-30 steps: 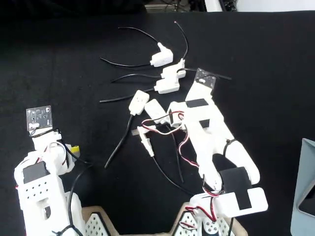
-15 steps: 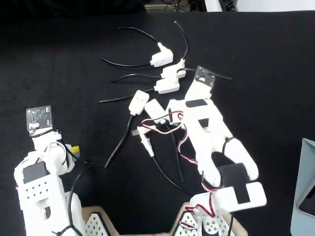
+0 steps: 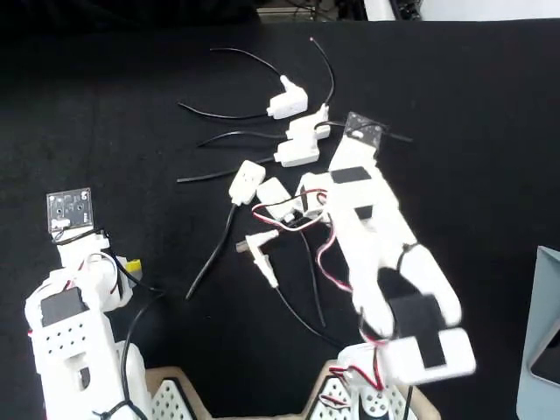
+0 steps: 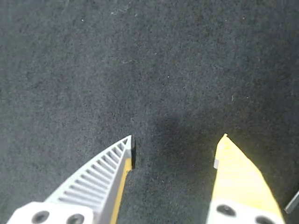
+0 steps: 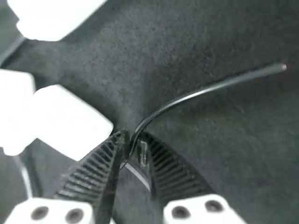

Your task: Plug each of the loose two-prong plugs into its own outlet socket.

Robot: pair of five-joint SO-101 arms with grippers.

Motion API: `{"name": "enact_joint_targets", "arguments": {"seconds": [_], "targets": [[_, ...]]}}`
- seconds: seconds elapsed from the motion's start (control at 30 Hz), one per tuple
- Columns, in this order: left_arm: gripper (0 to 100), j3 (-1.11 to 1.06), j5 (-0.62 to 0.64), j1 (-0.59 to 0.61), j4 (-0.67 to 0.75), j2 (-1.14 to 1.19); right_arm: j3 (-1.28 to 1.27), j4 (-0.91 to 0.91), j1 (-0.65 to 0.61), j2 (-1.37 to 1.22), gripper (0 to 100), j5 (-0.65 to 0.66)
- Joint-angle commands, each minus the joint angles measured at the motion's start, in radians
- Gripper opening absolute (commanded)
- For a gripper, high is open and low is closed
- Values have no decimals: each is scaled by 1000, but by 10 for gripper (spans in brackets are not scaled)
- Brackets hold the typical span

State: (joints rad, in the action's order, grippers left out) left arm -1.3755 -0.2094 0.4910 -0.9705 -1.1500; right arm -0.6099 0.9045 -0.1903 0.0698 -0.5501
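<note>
Right, overhead first. The right arm point(image 3: 372, 236) stretches far across the black cloth point(image 3: 472, 131) into the scatter of white plugs and sockets point(image 3: 296, 156). I can't sort plug from socket at this range. One small plug point(image 3: 256, 245) with bare prongs lies apart, nearer to me and just left of that arm. The left arm point(image 3: 74, 324) sits folded at the near left, well apart from all of it.

Left wrist camera: the left claw point(image 4: 177, 137) is spread wide over bare cloth, holding nothing.

Right wrist camera: the right claw point(image 5: 133, 137) is pinched almost closed on a thin black lead point(image 5: 210, 88), right at the tips, with a white housing point(image 5: 70, 121) just beside one finger. I've got the cord, not the housing.

That worries me. By my reckoning a plug carried by its lead will dangle and twist, so the prongs won't face a socket. A grip this close to the tips could also let the cord slide out under any pull. Dragging it may tow neighbouring pieces out of place. The arm's loose red wiring point(image 3: 284, 216) looks low enough over the cluster to snag one.
</note>
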Motion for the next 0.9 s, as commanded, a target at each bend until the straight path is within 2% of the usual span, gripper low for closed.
{"name": "enact_joint_targets", "arguments": {"seconds": [0.0,0.2,0.33,0.47,0.67,0.87], "targets": [[284,5,5,-10,23,-12,41,75,9,194,11,61],[284,5,5,-10,23,-12,47,203,9,443,11,227],[284,5,5,-10,23,-12,47,279,11,567,11,399],[284,5,5,-10,23,-12,47,316,80,653,11,569],[284,5,5,-10,23,-12,45,339,186,688,11,801],[284,5,5,-10,23,-12,36,316,130,625,11,916]]}}
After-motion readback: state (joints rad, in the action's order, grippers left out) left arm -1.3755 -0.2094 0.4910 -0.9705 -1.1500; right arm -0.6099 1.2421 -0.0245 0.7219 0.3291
